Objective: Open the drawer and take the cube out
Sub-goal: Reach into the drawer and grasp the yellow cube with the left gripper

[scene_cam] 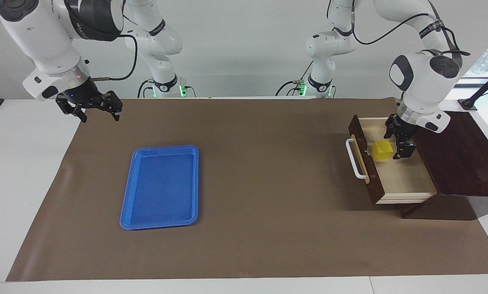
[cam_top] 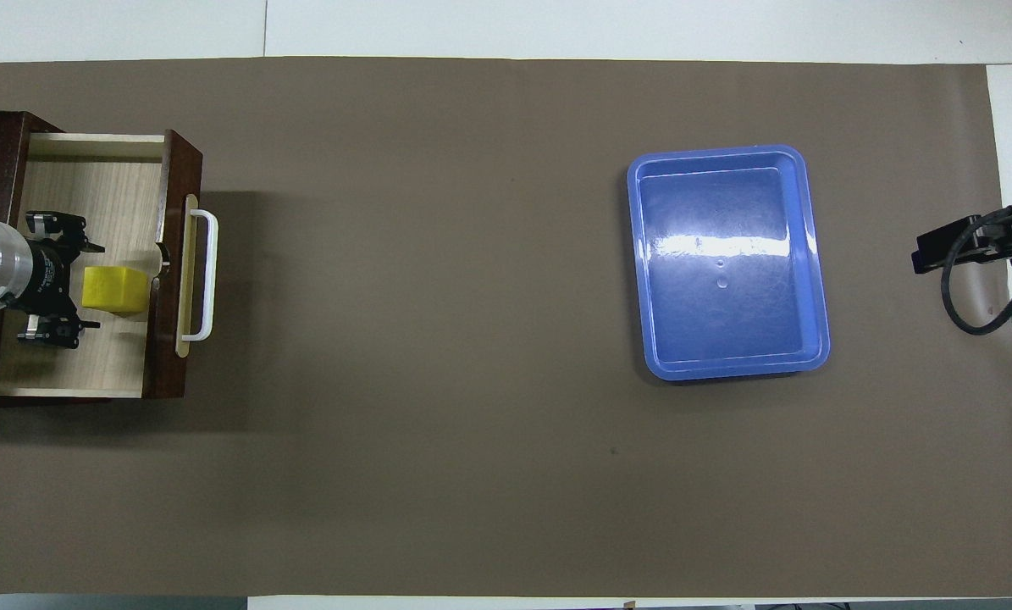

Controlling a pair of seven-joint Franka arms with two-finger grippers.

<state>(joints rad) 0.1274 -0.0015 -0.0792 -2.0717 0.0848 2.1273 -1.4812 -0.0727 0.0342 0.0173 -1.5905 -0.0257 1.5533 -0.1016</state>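
Drawer (scene_cam: pixel 399 175) pulled out of the dark wood box (scene_cam: pixel 460 155), pale wood-grain floor; solid yellow cube (scene_cam: pixel 382 150) lies inside just beside the drawer front. Left gripper (scene_cam: pixel 399 143) is over the drawer next to the cube, jaws wide, not gripping. Right gripper (scene_cam: pixel 99 112) waits wide open, fingers visible in facing view only. Glossy blue tray (cam_top: pixel 641 254) toward right arm's end

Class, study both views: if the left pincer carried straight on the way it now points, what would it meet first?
Probably the cube: the open left pincer points at it inside the pulled-out drawer, one finger either side. Height over the drawer floor is unclear.
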